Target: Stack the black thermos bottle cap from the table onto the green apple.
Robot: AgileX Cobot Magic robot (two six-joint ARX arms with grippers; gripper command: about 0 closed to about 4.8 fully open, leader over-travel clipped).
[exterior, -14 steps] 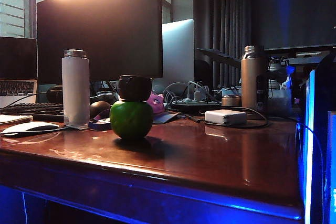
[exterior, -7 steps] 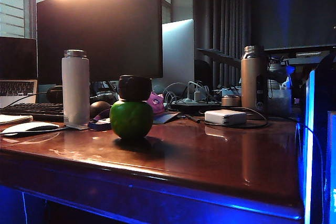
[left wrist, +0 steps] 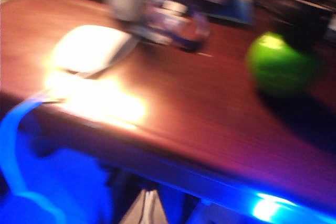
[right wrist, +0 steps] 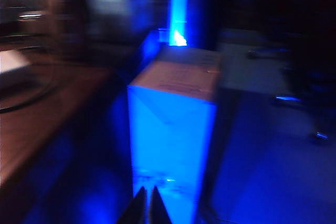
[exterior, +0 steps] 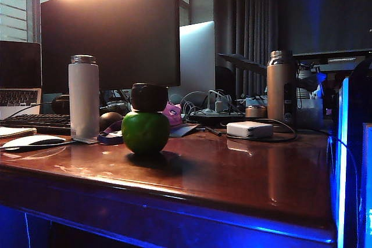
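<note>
The squat matte black thermos bottle cap (exterior: 149, 97) sits atop the glossy green apple (exterior: 145, 132) on the reddish-brown wooden desk (exterior: 232, 172). No writing is legible. The right gripper (right wrist: 147, 203), off the desk's right edge, is closed and empty; the left gripper is closed and empty too.

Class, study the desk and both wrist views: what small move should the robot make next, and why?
Probably none beyond parking both arms. The black thermos bottle cap already sits on the green apple. The right pincer is shut beyond the table's right edge; the left pincer is shut too, and neither shows in the exterior view.
</note>
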